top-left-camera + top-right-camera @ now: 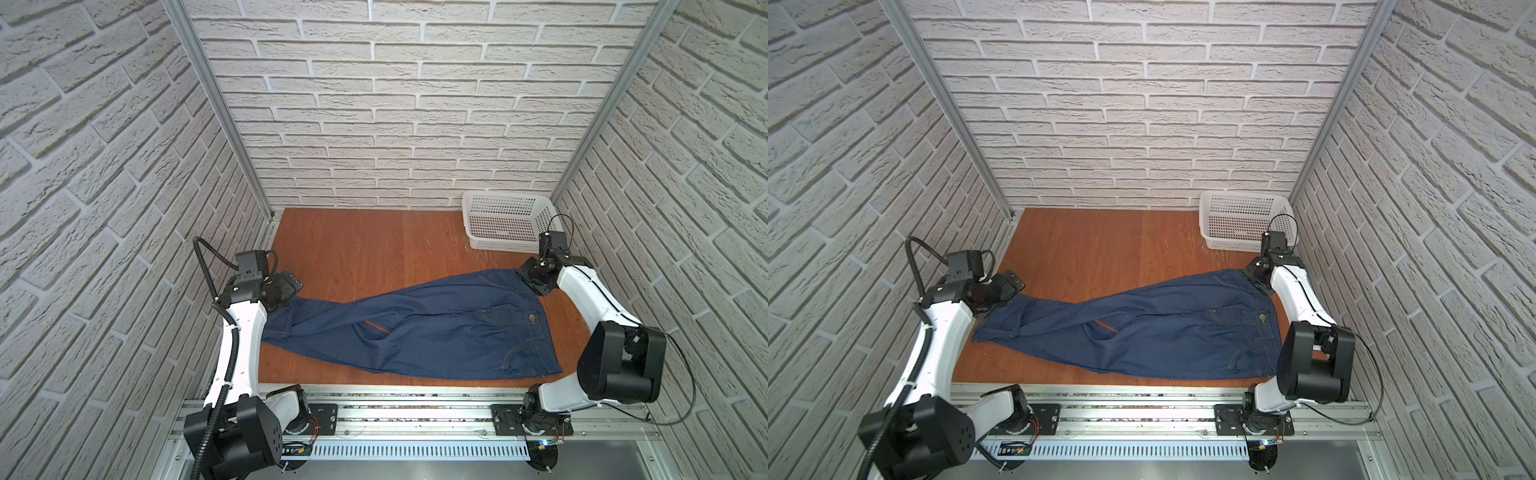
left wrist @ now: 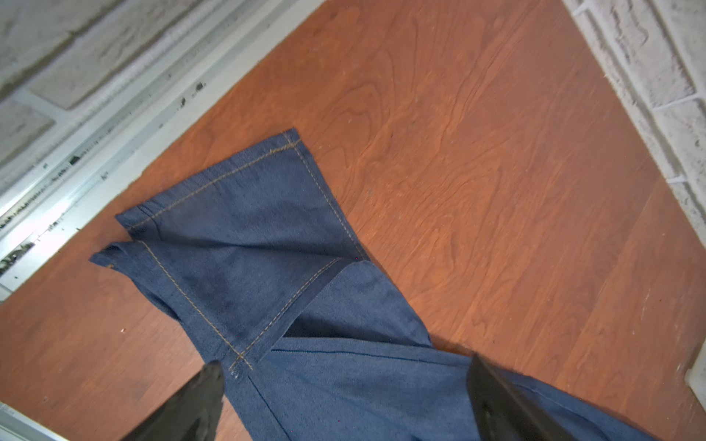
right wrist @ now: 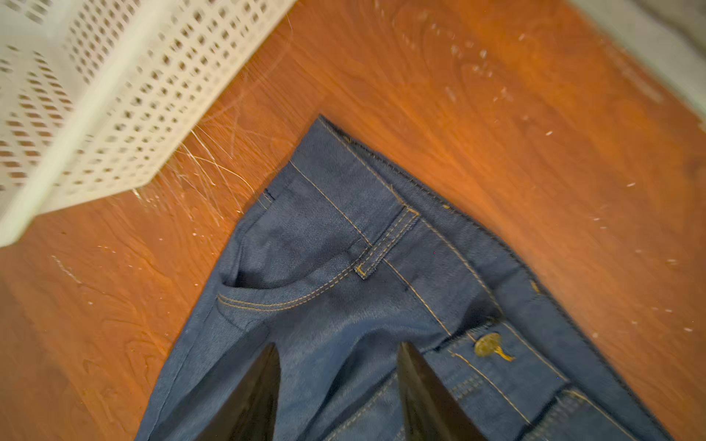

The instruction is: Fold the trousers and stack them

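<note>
Nearest, an aluminium rail (image 1: pixel 415 411) carries both arm bases along the near edge of the wooden table (image 1: pixel 353 249). Just beyond it the trousers (image 1: pixel 436 332), dark blue jeans with tan stitching, lie spread across the table from right to left in both top views. The waist is at the right, front side up, with the metal button (image 1: pixel 532 319) showing. The two legs run left and cross each other about midway, with a sliver of table visible between them. The leg hems (image 2: pixel 214 191) rest flat near the left edge, one overlapping the other.

At the far left of the hems the left gripper (image 2: pixel 344 362) hangs low over the cloth. Its claw is spread wide and grips nothing, and denim lies flat beneath the gap.

At the far right the right gripper (image 3: pixel 338 344) hovers over the far corner of the waistband. Its fingers (image 3: pixel 252 397) stand partly apart with denim lying below them; they pinch nothing.

Farther back, in the far right corner, a white perforated basket (image 1: pixel 498 226) stands apart from the trousers, against the brick wall (image 1: pixel 395 104).
</note>
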